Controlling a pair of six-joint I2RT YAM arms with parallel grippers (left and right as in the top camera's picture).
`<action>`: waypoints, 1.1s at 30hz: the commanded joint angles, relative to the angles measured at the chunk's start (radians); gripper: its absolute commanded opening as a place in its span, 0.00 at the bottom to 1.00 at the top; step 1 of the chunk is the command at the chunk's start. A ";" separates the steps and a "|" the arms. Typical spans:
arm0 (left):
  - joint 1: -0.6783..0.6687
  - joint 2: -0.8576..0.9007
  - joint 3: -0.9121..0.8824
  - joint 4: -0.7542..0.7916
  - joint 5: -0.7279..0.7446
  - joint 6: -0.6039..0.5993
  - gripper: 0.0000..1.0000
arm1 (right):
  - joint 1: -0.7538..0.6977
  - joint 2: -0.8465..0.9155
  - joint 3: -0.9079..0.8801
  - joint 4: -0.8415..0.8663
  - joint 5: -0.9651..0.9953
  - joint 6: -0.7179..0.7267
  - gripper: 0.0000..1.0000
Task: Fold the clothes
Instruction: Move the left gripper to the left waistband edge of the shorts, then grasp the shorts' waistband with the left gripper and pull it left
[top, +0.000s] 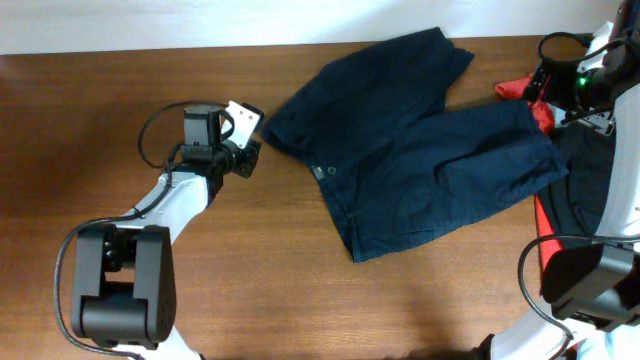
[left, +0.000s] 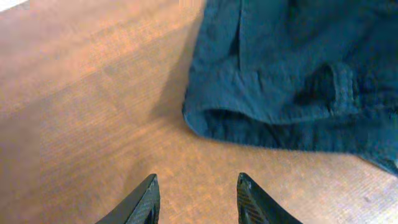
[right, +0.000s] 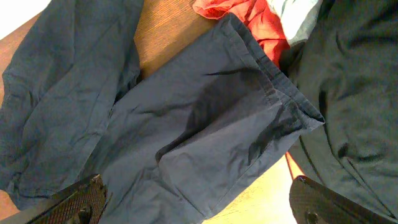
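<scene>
A: Where are the shorts (top: 420, 150)?

B: They lie spread out on the table (top: 90, 110). The waist is toward the left and the two legs toward the right. The hem of one leg lies against the red cloth (right: 261, 28) and the black cloth (right: 354, 99).

A: And the left gripper (left: 196, 202)?

B: Its jaws stand partly apart with only bare wood between them. It holds nothing. It is just beside the waist corner, not touching it.

A: The right gripper (right: 199, 205)?

B: Its jaws are spread wide and empty, above one leg.
</scene>
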 joint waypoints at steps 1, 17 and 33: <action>-0.005 0.044 0.014 0.034 0.003 0.037 0.40 | -0.002 0.003 0.005 0.000 0.009 -0.010 0.99; -0.029 0.145 0.014 0.224 0.008 0.040 0.40 | -0.002 0.003 0.005 0.000 0.009 -0.011 0.98; -0.041 0.235 0.014 0.369 0.004 0.040 0.19 | -0.002 0.003 0.005 0.000 0.009 -0.010 0.99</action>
